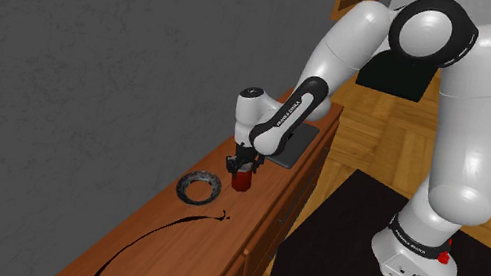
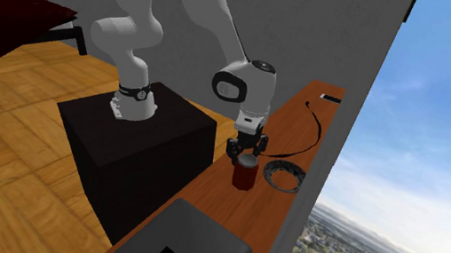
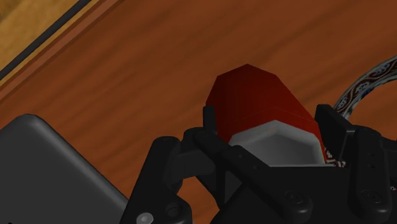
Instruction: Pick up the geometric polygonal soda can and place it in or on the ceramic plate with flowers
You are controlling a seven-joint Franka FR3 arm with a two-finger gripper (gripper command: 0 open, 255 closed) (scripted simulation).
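**Reader:** What is the state of the claw (image 1: pixel 243 167)?

**Legend:** The claw points down at the wooden surface (image 1: pixel 165 251). Its two black fingers (image 3: pixel 210 127) press against opposite sides of the faceted red soda can (image 3: pixel 254 95), close to the can's pale grey top. The claw is judged to be clamped on the can, which stands upright directly beneath it.

**Reader:** Has the can left the surface?

**Legend:** This cannot be told. In the second exterior view the can's base lies at, or barely above, the wood.

**Reader:** Where is the plate (image 1: pixel 198 187)?

**Legend:** The plate, a ring with a patterned rim, lies flat on the surface just beside the claw, on the side away from the stand (image 1: pixel 416 260). It is near the can without touching it, and nothing rests on it.

**Reader:** How far along is the task?

**Legend:** The approach and the grasp appear complete. Three steps are left: the lift, a short sideways carry to the plate, and the release. The task is judged to be roughly at its midpoint.
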